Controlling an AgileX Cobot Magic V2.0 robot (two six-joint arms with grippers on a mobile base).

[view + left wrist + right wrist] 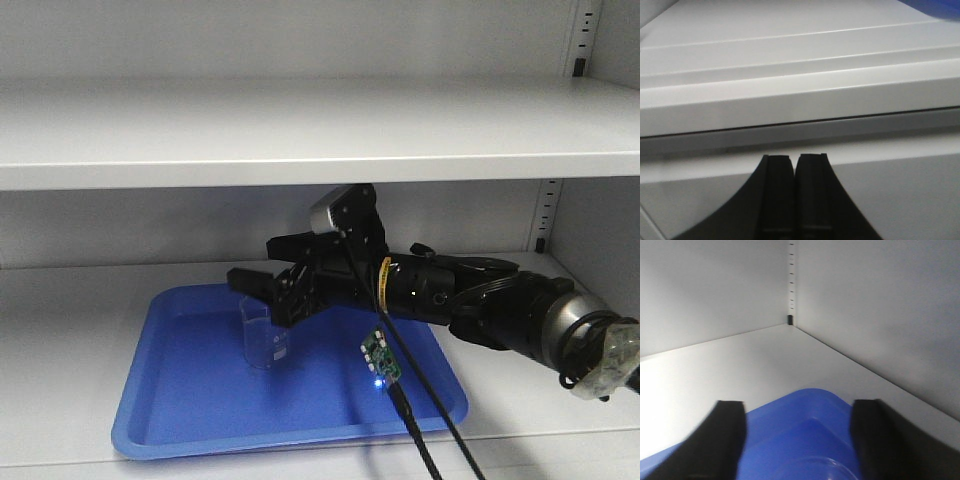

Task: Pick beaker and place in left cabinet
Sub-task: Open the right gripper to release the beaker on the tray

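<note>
Front view: right gripper (268,291) is spread wide, jaws above the rim of the beaker (265,336), which stands upright in the blue tray (180,400) on the left cabinet (300,130) shelf. Can't tell if the pads touch the glass; looks released to me. Right wrist view agrees: both fingers (725,435) well apart, only the beaker rim visible at the bottom edge. Judgement: pull straight back and up, no sideways drift, or a jaw tips it. Beaker looks empty; tray holds nothing else. Left gripper (795,165) clenched, holding nothing, facing a cabinet ledge.

Clear glass beaker (263,337), glossy blue plastic tray (180,400), matt grey metal cabinet (300,130).
</note>
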